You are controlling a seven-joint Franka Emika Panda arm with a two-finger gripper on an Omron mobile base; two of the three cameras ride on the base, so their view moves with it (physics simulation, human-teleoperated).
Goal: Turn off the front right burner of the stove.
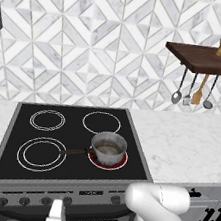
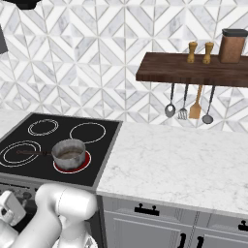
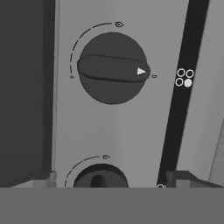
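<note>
1. The stove stood set into a white marble counter, its black glass top marked with four white-ringed circles.
2. The front right burner glowed red under a small steel saucepan, whose dark handle pointed left toward the large double-ringed circle.
3. The gripper hung low in front of the stove's grey front panel, close to the row of knobs.
4. In the hand view its fingertips stood spread wide apart, either side of a partly cut-off knob, gripping nothing.
5. Just beyond, a second knob showed in full, its white arrow pointing at a small mark on the panel.
6. A wooden shelf with hanging utensils sat on the tiled wall, well apart from the stove.
</note>
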